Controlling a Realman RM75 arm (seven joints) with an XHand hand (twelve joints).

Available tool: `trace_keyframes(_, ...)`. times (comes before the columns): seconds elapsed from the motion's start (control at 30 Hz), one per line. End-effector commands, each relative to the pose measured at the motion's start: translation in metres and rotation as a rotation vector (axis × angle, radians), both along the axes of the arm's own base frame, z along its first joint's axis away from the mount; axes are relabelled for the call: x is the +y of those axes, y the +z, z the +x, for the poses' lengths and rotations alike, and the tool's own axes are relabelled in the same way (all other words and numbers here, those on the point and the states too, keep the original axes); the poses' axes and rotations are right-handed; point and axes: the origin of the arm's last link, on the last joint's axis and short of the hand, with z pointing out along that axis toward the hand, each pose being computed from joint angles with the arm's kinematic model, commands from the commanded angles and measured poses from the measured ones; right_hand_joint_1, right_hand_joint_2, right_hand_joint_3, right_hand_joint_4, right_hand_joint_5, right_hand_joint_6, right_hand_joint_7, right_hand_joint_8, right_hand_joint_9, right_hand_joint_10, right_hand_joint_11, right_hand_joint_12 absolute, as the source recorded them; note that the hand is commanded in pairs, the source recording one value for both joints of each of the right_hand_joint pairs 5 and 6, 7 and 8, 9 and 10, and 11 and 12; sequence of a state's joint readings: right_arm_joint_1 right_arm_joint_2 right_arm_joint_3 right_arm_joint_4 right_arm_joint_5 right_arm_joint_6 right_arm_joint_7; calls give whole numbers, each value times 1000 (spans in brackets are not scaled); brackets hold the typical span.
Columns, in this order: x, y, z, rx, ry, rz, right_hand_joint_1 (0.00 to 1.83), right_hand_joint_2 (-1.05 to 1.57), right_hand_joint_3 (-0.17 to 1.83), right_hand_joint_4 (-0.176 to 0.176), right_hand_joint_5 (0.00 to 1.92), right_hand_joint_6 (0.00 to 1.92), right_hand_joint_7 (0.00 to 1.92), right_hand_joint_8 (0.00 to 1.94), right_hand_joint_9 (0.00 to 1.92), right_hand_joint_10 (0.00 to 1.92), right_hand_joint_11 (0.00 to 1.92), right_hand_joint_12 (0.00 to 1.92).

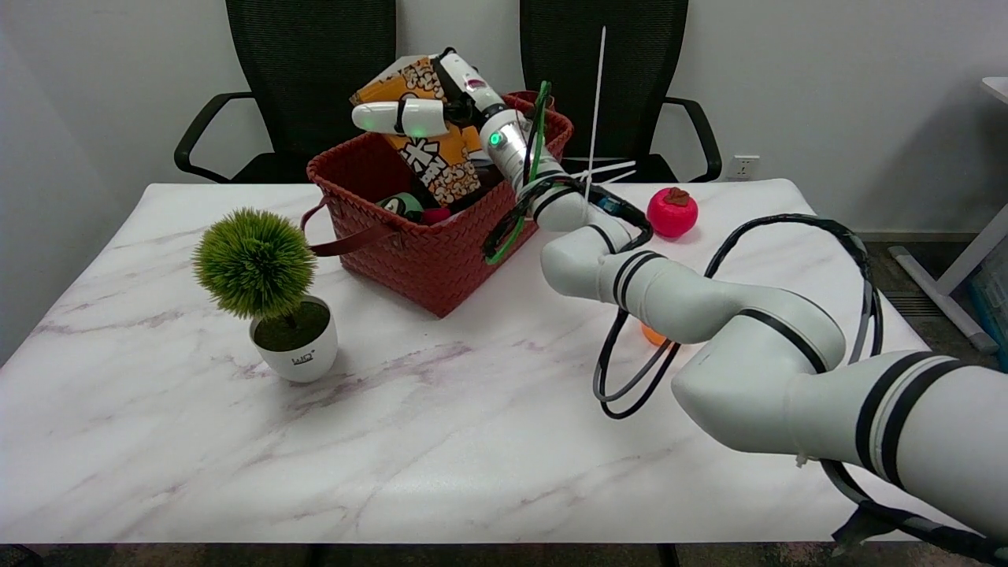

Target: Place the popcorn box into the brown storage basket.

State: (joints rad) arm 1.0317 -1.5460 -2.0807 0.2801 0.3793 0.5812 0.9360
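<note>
So the right hand has its fingers wrapped round the popcorn box, holding it tilted with the bottom end already down inside the brown storage basket. Also in the basket: something green and something small and red, can't tell what. On the marble bench there's one potted plant, one red toy fruit, and one orange thing mostly hidden behind the arm.
</note>
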Motion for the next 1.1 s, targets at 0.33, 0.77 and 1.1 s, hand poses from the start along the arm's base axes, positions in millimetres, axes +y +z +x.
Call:
trace_keyframes(0.33, 1, 5, -28, 23, -107, -24, 619, 640, -175, 0, 319, 319, 309, 309, 220, 220, 352, 352)
trace_keyframes(0.77, 1, 10, -30, 47, -135, -22, 621, 466, 2, 0, 0, 0, 100, 100, 8, 8, 2, 2)
trace_keyframes(1.1, 2, 17, -20, 68, -109, -19, 502, 490, 794, 0, 0, 0, 0, 0, 0, 0, 0, 0)
